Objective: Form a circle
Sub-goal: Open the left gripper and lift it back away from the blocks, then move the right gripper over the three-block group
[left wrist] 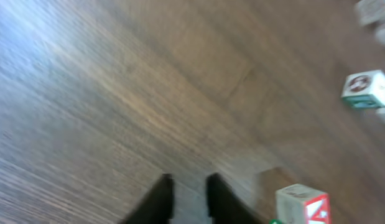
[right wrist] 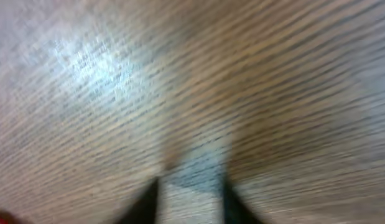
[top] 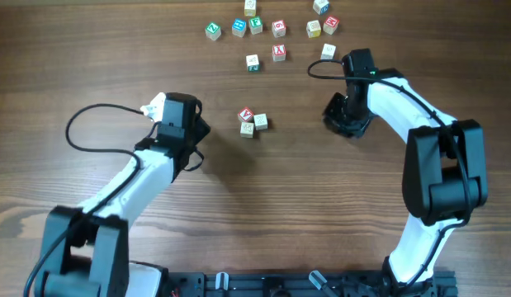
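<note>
Midway across the desk [top: 90, 49] sits the three-cube cluster [top: 253, 122], likely the circle's start. My left pincer [left wrist: 189, 185] is slightly apart and empty, my right pincer [right wrist: 191, 186] slightly apart. They flank it, I judge, for nudging.

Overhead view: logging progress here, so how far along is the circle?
Done: a cluster of three cubes sits mid-table. In hand: nothing; left claw and right claw hold no cube. Left: the scattered cubes beyond form no ring yet.

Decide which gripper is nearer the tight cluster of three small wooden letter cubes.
Left. The left gripper sits close beside the cluster; the right gripper is farther off on the opposite side.
</note>
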